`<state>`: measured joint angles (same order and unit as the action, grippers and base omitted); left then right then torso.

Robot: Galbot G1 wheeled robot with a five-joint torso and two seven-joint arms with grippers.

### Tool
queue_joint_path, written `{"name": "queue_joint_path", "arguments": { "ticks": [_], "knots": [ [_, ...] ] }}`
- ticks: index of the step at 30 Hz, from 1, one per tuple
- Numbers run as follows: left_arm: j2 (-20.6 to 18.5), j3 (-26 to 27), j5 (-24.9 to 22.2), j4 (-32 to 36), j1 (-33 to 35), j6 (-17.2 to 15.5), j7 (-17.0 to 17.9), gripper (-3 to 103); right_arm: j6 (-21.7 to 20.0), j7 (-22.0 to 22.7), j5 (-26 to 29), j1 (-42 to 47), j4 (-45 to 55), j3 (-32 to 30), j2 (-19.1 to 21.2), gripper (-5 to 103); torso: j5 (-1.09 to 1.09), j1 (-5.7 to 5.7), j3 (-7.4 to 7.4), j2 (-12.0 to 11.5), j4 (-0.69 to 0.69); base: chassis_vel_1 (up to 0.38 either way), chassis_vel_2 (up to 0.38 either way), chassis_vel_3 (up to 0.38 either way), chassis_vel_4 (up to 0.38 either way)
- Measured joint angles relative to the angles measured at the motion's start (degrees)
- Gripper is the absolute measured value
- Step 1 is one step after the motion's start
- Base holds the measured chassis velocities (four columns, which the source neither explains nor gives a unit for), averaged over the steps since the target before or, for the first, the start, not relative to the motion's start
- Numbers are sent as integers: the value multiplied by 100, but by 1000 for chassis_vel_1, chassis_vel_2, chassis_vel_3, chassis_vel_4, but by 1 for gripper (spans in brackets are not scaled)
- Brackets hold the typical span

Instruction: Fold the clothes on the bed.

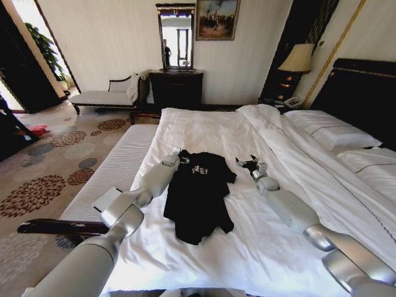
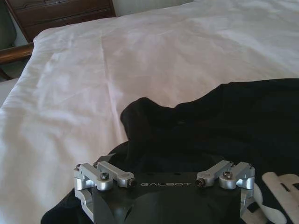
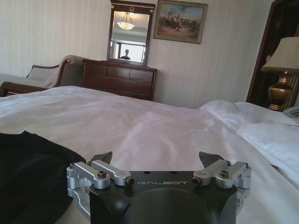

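Duvet (image 1: 204,133) on the bed (image 1: 260,247) is white and mostly smooth, with soft creases, and you see the black T-shirt (image 1: 198,195) lying on it near the middle, a little toward the robot's left side. The shirt is spread out mostly flat, with white letters near its upper part.

Your left gripper (image 1: 177,154) is at the shirt's upper left corner, over the black cloth; in the left wrist view the fabric rises as a bump in front of it, but the fingers are open and do not hold it. Your right gripper (image 1: 247,163) is just beside the shirt's right sleeve, above bare duvet, with its fingers (image 3: 102,157) spread wide and nothing between them.

Along the bed's left side runs a white padded bench (image 1: 114,170). Behind are a dark dresser (image 1: 176,86) with a mirror (image 1: 176,37), a painting (image 1: 216,18), a pale chaise longue (image 1: 108,96), a lamp (image 1: 297,59), white pillows (image 1: 331,130) and flowered carpet (image 1: 43,167).
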<state>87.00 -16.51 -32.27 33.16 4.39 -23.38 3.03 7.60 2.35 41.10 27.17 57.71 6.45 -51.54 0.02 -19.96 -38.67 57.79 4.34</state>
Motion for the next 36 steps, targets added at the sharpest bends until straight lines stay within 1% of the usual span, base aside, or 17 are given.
{"name": "queue_joint_path", "arguments": {
  "ticks": [4,8,9,11,12,15,16,17,19,21,22,24,26,28,30,31,36],
  "knots": [
    [-162,-43,-122,479,138,150,137,100,17,-34,47,130,57,-142,109,100,-1,0,0,0,-3,0,0,0,0],
    [-588,-97,-174,1225,293,447,524,100,30,-72,138,356,266,-436,224,100,-2,0,-1,0,-2,0,0,0,0],
    [-588,-97,-174,1225,293,447,524,100,30,-72,138,356,266,-436,224,100,-2,0,-1,0,-2,0,0,0,0],
    [-1116,-98,-469,2049,475,494,927,100,-144,-62,275,768,872,-860,352,100,-1,-1,-1,0,-4,0,0,0,0],
    [-1116,-98,-469,2049,475,494,927,100,-144,-62,275,768,872,-860,352,100,-1,-1,-1,0,-4,0,0,0,0],
    [-1726,-104,-815,2982,745,488,1275,100,-490,-62,429,1705,1861,-1709,640,100,-4,0,0,1,-10,0,0,0,0],
    [-1926,-76,-920,3320,886,490,1382,100,-555,-35,463,2156,2134,-2082,739,100,-3,1,0,1,-5,0,0,0,0],
    [-1926,-76,-920,3320,886,490,1382,100,-555,-35,463,2156,2134,-2082,739,100,-3,1,0,1,-5,0,0,0,0],
    [-2305,3,-1096,3939,1183,497,1491,100,-614,-1,585,2706,2496,-2599,840,100,-3,2,1,1,5,0,0,0,0],
    [-2623,131,-1184,4540,1504,525,1519,100,-660,1,711,3118,2829,-3005,910,100,-3,2,1,1,2,0,0,0,0],
    [-2623,131,-1184,4540,1504,525,1519,100,-660,1,711,3118,2829,-3005,910,100,-3,2,1,1,2,0,0,0,0],
    [-2880,286,-1240,4975,1839,556,1530,100,-712,0,769,3502,3161,-3329,945,100,-2,1,1,1,-2,0,0,0,0],
    [-3395,700,-1284,5641,2592,630,1502,100,-771,-22,830,4195,3753,-3770,935,100,-8,-2,0,0,-4,0,0,0,0],
    [-3528,826,-1287,5774,2759,649,1494,100,-772,-39,850,4382,3893,-3850,924,100,-9,-2,0,1,-5,0,0,0,0],
    [-3899,1235,-1290,6190,3356,740,1424,100,-734,-116,876,4981,4228,-4058,861,100,0,1,1,1,-7,0,0,0,0],
    [-4034,1462,-1305,6402,3661,809,1404,100,-669,-181,871,5220,4363,-4155,842,100,-4,1,1,1,-8,0,0,0,0],
    [-4273,1961,-1375,6939,4501,1170,1314,100,-489,-373,843,5929,4800,-4454,729,100,-5,2,1,1,-5,0,0,0,0]
  ]
}}
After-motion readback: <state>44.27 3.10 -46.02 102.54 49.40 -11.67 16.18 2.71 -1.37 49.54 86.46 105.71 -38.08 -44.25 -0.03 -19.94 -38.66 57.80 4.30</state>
